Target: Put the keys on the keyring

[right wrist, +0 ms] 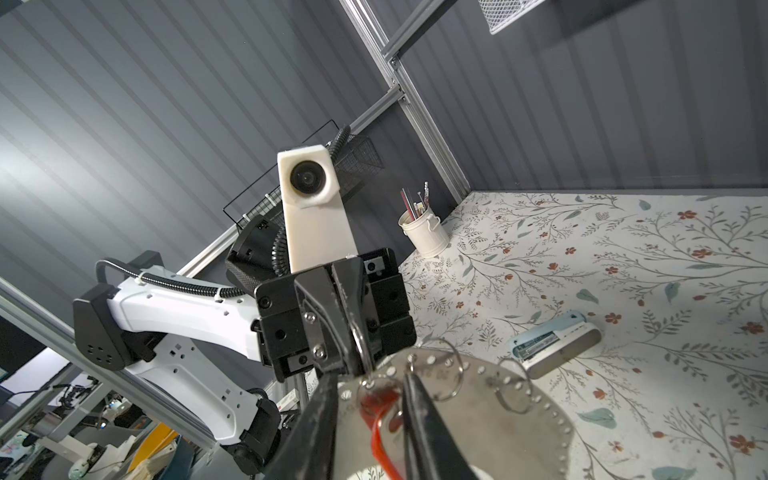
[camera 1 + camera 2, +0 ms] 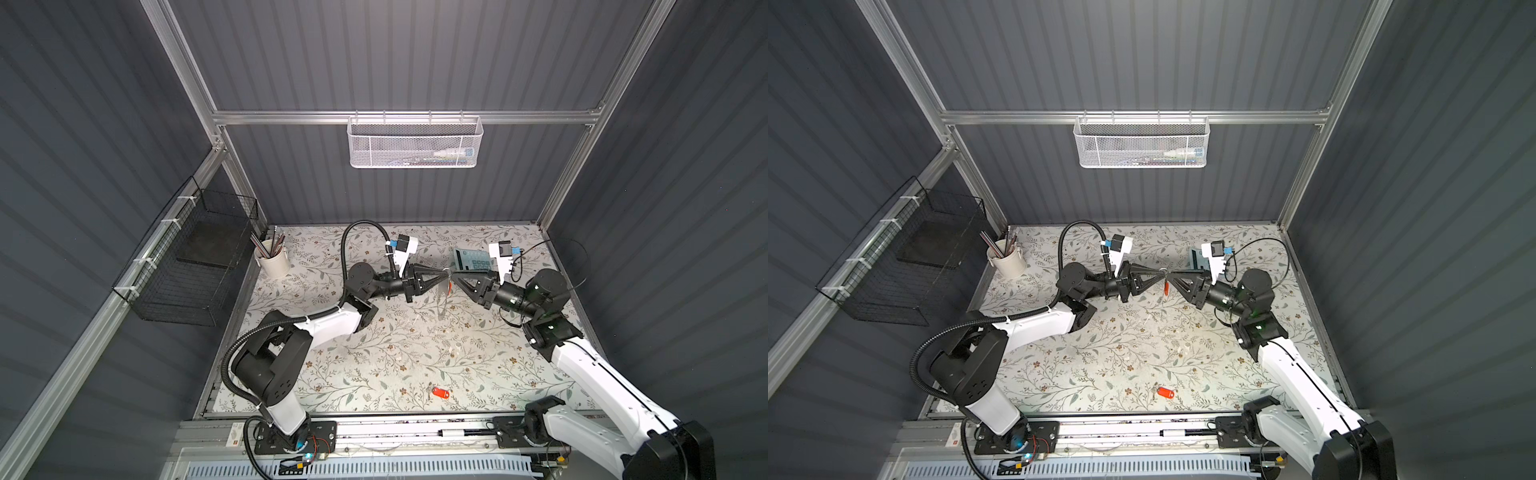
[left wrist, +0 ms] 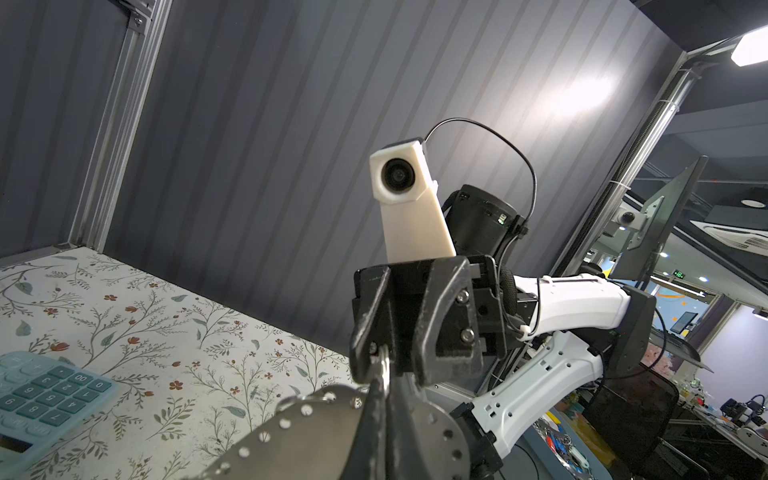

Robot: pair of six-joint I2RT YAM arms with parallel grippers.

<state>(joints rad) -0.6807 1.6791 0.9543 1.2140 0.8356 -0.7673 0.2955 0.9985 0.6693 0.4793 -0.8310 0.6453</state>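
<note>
Keyring (image 1: pixel 490 424) held mid-air.
L gripper (image 2: pixel 444 272) clamped on its rim; R gripper (image 2: pixel 454 275) narrow round hanging red key (image 2: pixel 1166 287), grip unclear; 2nd key (image 2: pixel 440 392) on table (image 2: pixel 374 353), well apart.

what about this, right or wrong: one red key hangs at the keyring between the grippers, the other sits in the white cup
Wrong on the second key: it lies on the table near the front edge, not in the white cup, as both top views show. The rest holds.
</note>
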